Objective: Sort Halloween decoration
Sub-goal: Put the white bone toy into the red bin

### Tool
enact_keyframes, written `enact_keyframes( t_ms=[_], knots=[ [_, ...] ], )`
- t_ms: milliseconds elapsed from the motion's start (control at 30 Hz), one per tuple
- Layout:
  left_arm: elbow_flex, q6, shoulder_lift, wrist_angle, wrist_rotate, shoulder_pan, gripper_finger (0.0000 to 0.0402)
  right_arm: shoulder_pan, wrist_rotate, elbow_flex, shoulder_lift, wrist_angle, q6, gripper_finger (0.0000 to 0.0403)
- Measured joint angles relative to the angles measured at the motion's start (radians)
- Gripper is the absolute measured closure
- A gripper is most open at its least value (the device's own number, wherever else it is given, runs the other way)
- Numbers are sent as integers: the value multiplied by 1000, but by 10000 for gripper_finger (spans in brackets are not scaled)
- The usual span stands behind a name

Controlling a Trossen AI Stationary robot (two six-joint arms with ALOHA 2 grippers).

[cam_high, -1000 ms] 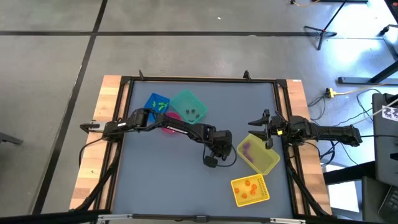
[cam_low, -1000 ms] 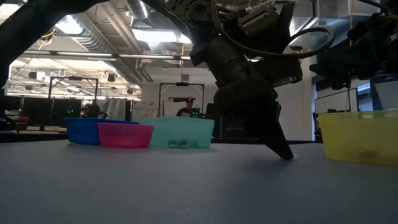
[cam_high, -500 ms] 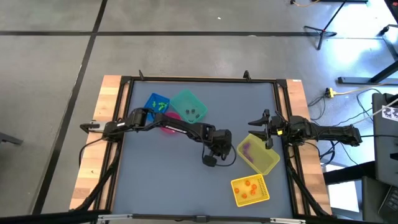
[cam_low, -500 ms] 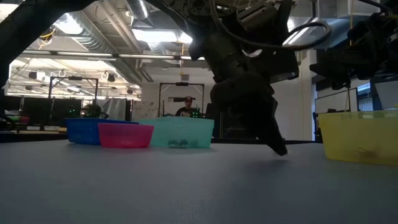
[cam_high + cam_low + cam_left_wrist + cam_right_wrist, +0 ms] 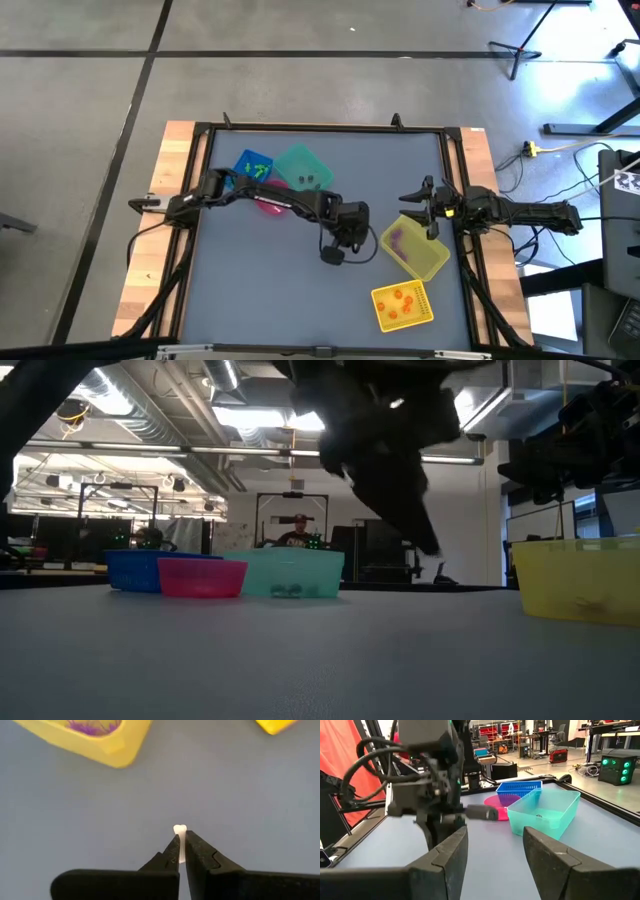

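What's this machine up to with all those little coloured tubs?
It is sorting tiny Halloween trinkets into bins. The left gripper, above the middle of the table, is shut on a small white trinket and holds it clear of the surface. The right gripper waits open by the large yellow bin, which has purple pieces in it. A smaller yellow bin holds orange pieces; blue, teal and pink bins sit at the far left.
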Motion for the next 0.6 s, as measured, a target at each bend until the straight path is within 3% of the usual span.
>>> enact_keyframes(
  t_ms=[167,600],
  knots=[
    [2,-44,-68,-140,19,23,401,0,1,0,3,0,0,214],
    [2,-65,-203,-667,-88,154,401,0,0,0,4,0,0,214]
  ],
)
